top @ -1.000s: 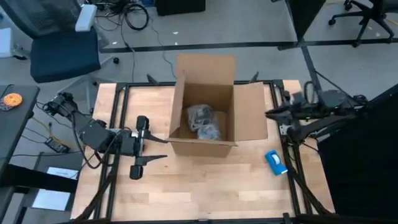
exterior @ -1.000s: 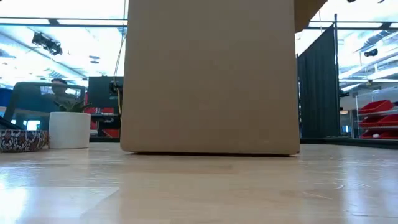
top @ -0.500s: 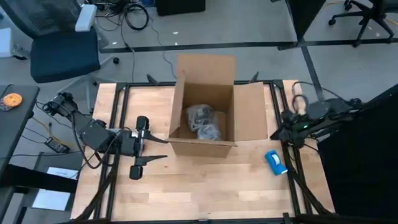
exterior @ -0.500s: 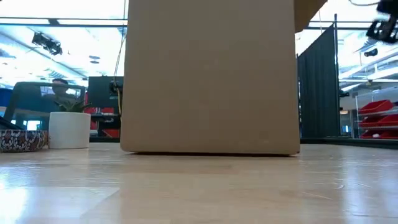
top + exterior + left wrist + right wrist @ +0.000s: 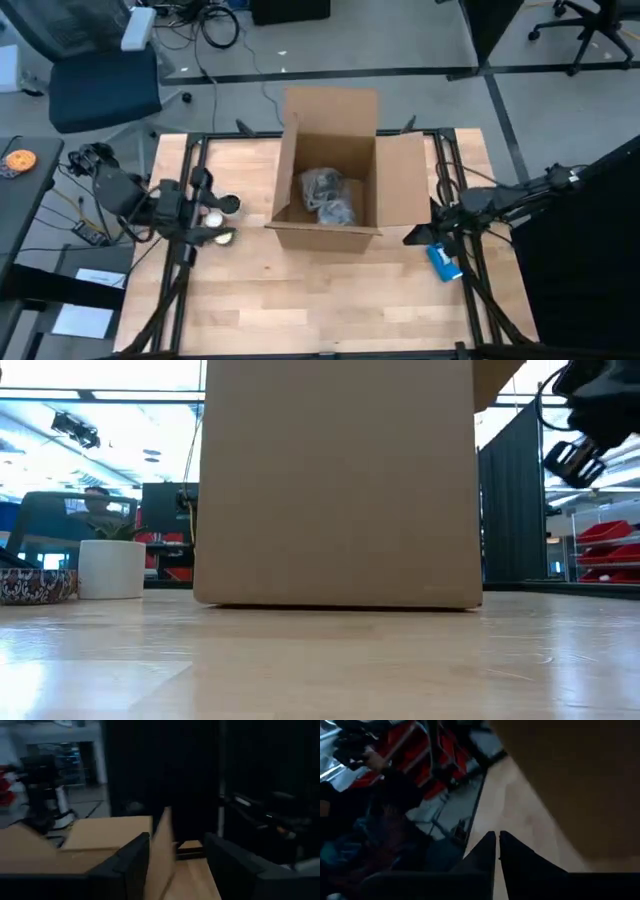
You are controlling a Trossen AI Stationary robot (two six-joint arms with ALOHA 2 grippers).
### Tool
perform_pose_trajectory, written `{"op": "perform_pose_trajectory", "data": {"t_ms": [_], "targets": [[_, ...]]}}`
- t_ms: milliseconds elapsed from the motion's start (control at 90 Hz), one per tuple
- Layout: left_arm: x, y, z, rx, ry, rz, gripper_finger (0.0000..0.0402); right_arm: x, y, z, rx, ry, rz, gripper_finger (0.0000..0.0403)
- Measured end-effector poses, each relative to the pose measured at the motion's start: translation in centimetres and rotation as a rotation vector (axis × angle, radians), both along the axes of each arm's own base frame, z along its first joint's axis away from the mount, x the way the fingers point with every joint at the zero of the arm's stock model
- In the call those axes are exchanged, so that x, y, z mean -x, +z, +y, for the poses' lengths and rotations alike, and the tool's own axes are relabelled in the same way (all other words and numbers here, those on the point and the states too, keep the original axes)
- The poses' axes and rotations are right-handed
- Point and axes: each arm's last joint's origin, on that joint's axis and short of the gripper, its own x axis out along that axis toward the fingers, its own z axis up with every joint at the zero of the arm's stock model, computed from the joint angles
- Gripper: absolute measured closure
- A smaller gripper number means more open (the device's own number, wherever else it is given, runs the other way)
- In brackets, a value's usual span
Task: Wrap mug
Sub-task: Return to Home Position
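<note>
Mug (image 5: 328,197) is down inside the open cardboard box (image 5: 325,232), only visible as a lumpy, crinkled grey-clear bubble-wrap bundle; the cup itself is hidden by the wrap.

Left gripper (image 5: 221,220) is near the table's left edge, just left of the box. Its fingers (image 5: 125,865) are spread wide with nothing between them. Right gripper (image 5: 415,238) hangs low off the box's right front corner, fingers (image 5: 485,852) pinched almost together, empty.

Risks as I read them:
- Right claw sits close to the splayed right flap (image 5: 402,185) and just beside the small blue item (image 5: 446,264). A sideways swing could clip either.
- Box is light, matte corrugated board on a smooth, slightly glossy pale wood table (image 5: 330,290), so any bump likely slides it.
- Wide-open left fingers could snag the box's left wall if that arm sweeps inward.
- Wrap looks loose and springy and may unfurl; nothing is visibly holding it shut.
</note>
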Motion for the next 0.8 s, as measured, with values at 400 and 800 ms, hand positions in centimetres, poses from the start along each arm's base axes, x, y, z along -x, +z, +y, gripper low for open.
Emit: {"op": "perform_pose_trajectory", "data": {"t_ms": [400, 800], "targets": [[2.6, -7.9, 2.4, 0.17, 0.071, 0.018, 0.0229, -0.3, -1.9, -1.4, 0.137, -0.084, -0.275, 0.0403], [2.9, -13.5, 2.5, 0.238, 0.051, 0.003, 0.0229, 0.2, -1.1, -3.4, 0.269, -0.173, -0.381, 0.0403]]}}
